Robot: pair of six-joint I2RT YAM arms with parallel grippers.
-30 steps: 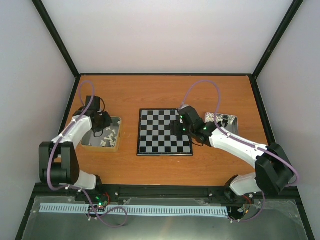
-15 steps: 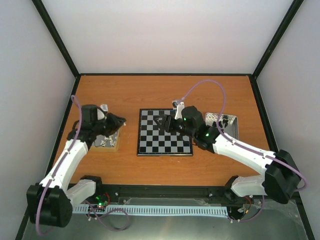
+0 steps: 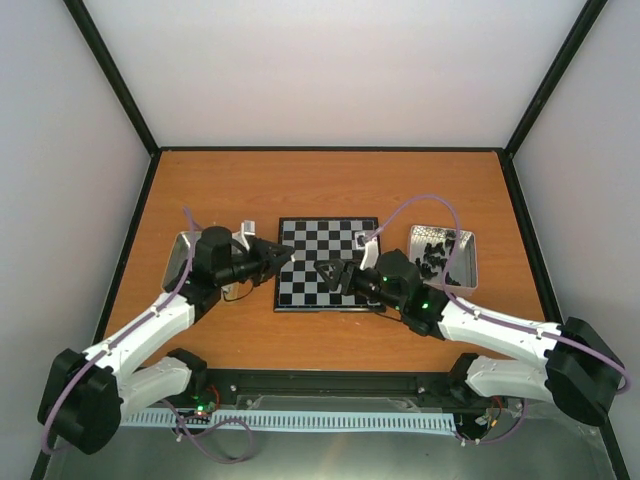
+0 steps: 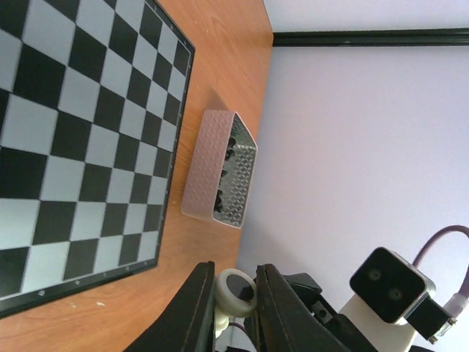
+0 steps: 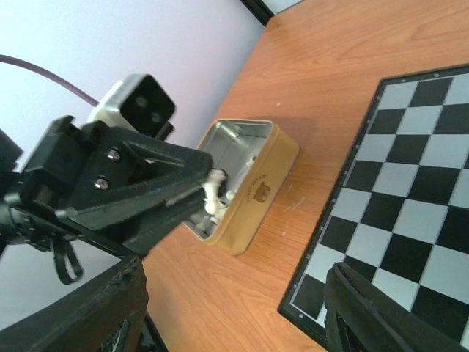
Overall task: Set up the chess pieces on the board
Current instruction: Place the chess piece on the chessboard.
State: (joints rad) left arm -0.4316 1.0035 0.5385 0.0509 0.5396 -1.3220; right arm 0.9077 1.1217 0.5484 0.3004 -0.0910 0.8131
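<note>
One square board (image 3: 322, 240) lies flat in the middle of an orange-brown wooden counter (image 3: 300, 185), its edges parallel to the counter's black rim. Pale walls (image 3: 330, 70) close in the back and both sides.

At the board's left edge, the left pincer (image 3: 287, 256) is clamped narrowly on one white chess piece (image 4: 234, 288). The piece's round base faces the wrist camera; its long axis cannot be made out with certainty. The right pincer (image 3: 335, 275) hangs over the near half of the board, its jaws wide with nothing between them.

There are two tins. A gold-sided tin (image 5: 260, 183) sits left of the board, and a silver tin (image 3: 474, 260) to the right holds black chess pieces (image 3: 435, 258), too small to count.
</note>
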